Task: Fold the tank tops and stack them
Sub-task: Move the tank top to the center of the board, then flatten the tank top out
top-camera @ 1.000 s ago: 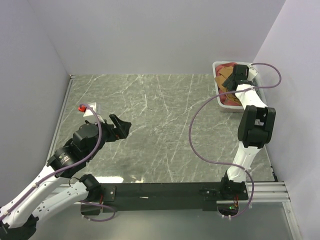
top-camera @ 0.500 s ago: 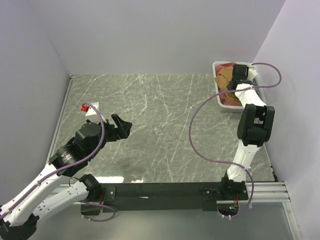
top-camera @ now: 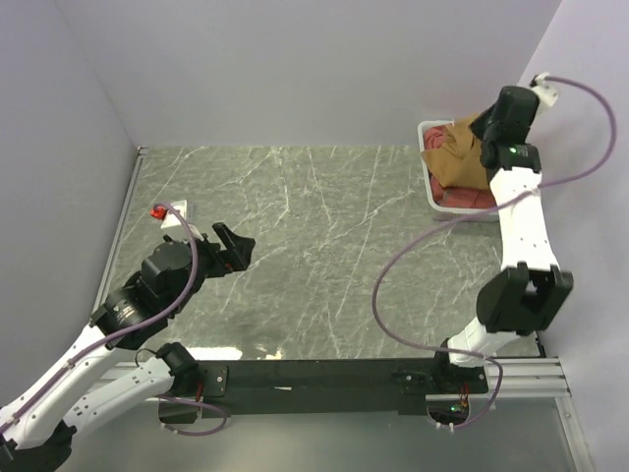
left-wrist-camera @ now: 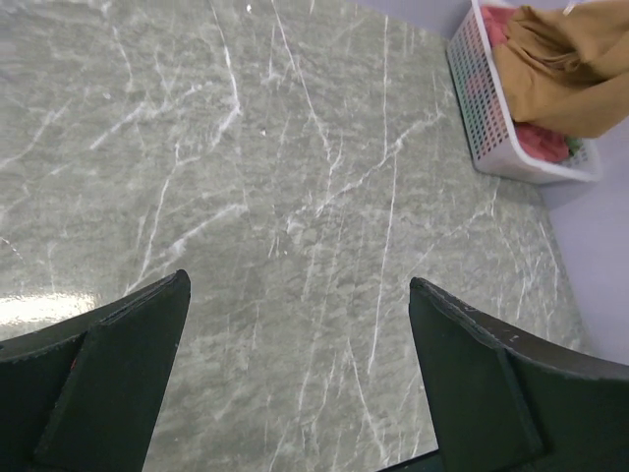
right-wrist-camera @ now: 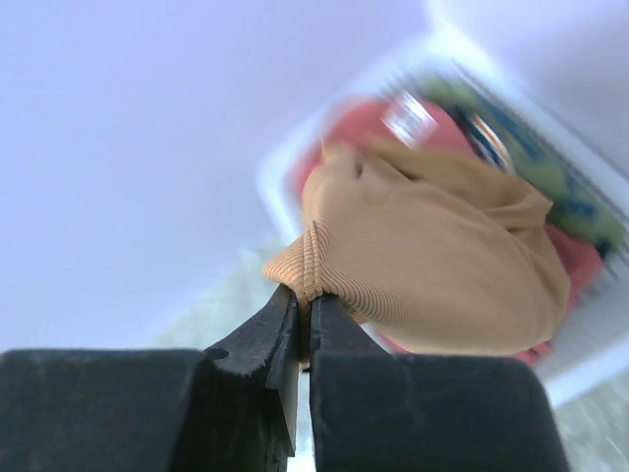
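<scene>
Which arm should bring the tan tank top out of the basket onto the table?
Right. The right gripper is shut on a bunched edge of the tan tank top, which hangs over the white basket. The left gripper is open over the table, far from the basket.

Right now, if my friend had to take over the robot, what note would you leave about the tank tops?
Left hand: open and empty, hovering over the table, far from the basket.
Right hand: shut on a bunched edge of the tan tank top, lifted above the white basket at the far right corner. The rest of the cloth hangs down to the basket.
Red tank top: lies in the basket under the tan one.
Done: nothing folded or stacked yet.
Left: bring the tan one to the table and fold it, then fetch, fold and stack the red one.
</scene>
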You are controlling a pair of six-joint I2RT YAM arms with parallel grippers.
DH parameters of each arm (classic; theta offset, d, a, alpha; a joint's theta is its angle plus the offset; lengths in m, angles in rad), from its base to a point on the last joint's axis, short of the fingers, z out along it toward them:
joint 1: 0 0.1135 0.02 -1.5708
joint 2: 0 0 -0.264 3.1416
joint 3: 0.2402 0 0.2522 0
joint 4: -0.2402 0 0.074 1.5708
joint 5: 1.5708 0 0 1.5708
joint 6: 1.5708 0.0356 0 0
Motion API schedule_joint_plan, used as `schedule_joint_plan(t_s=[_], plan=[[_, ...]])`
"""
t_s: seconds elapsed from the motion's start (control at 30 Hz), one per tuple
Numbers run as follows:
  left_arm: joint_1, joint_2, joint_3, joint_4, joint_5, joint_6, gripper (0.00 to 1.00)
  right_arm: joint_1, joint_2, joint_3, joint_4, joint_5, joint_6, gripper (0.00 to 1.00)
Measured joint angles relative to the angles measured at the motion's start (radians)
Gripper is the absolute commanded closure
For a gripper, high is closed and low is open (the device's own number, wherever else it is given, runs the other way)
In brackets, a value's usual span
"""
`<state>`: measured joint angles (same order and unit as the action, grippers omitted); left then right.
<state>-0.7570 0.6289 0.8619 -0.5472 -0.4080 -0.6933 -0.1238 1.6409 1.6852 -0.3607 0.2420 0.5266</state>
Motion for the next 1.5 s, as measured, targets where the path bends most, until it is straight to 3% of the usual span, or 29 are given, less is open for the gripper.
schedule_joint_plan(t_s=[0.13,0.43,0.6,0.77,0.8,0.97,1.03,1.13,1.3,1.5], plan=[[0.0,-0.013,0.026,-0.005,-0.026,-0.001,0.01,0.065,-0.122,0.052,-0.001,-0.055,-0.027,1.0],[0.0,-0.045,0.043,-0.013,-0.082,-0.013,0.01,0.452,-0.365,0.08,0.006,-0.182,-0.09,1.0],[0.0,-0.044,0.044,-0.014,-0.088,-0.03,0.01,0.549,-0.473,0.06,0.03,-0.252,-0.072,0.99],[0.0,-0.034,0.042,-0.007,-0.089,-0.053,0.01,0.556,-0.473,-0.017,0.096,-0.301,-0.04,0.98],[0.0,-0.031,0.038,-0.002,-0.089,-0.06,0.01,0.556,-0.462,-0.05,0.112,-0.316,-0.032,0.95],[0.0,-0.015,-0.023,0.031,-0.095,-0.1,0.01,0.557,-0.313,-0.187,0.136,-0.356,-0.002,0.41],[0.0,0.003,-0.051,0.038,-0.096,-0.115,0.01,0.557,-0.183,-0.188,0.109,-0.346,-0.002,0.25],[0.0,0.037,-0.098,0.059,-0.093,-0.141,0.01,0.559,-0.043,-0.204,0.047,-0.311,-0.005,0.19],[0.0,0.069,-0.203,0.11,-0.053,-0.186,0.03,0.586,-0.154,-0.478,0.037,-0.209,0.03,0.22],[0.0,0.128,-0.372,0.278,0.084,-0.216,0.12,0.689,-0.549,-0.892,0.074,-0.11,0.166,0.48]])
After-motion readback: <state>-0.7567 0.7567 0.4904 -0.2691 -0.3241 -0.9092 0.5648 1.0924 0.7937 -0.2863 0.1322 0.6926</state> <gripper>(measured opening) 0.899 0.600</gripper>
